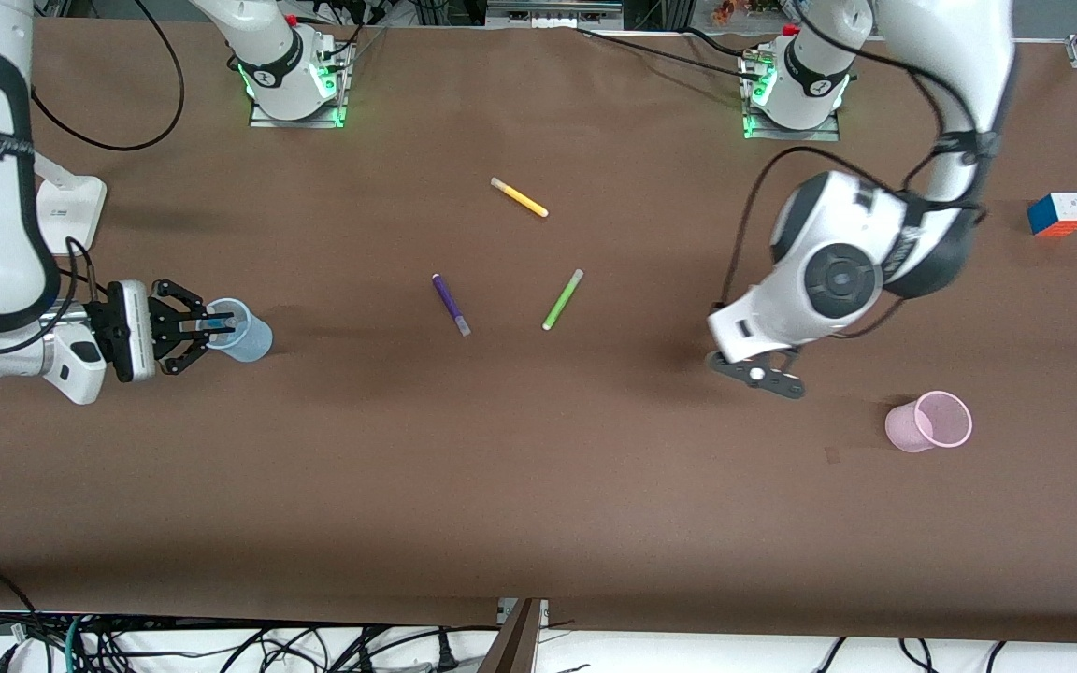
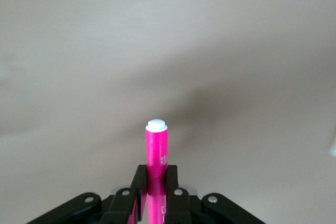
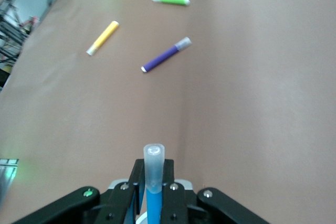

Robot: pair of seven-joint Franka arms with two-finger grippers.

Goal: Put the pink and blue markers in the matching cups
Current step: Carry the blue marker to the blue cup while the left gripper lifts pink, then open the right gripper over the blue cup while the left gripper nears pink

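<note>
- The right gripper (image 1: 207,325) is clamped on the blue marker (image 3: 154,182) and sits over the mouth of the blue cup (image 1: 241,330), which stands on the tabletop (image 1: 538,486) toward the right arm's end.
- In the right wrist view the blue marker's greyish cap sticks out past the fingers (image 3: 168,182), with the blue barrel pinched between them.
- The left gripper (image 1: 763,372) holds the pink marker (image 2: 156,174), its jaws narrowed onto the magenta barrel with the pale cap pointing away from the wrist.
- The left gripper hangs over bare tabletop, well apart from the pink cup (image 1: 929,422), which stands toward the left arm's end and nearer to the front camera than the other things.
- The front view shows almost nothing of the pink marker, only a pale dot at the left gripper; the left wrist view shows its colour and the grip plainly.
- The front view barely shows the blue marker at the cup; the right wrist view shows it clearly, but only a bit of the cup's rim.
- The purple pen (image 1: 452,304), green pen (image 1: 563,299) and yellow pen (image 1: 519,197) lie mid-tabletop, apart from each other; a colour cube (image 1: 1058,214) sits toward the left arm's end.
</note>
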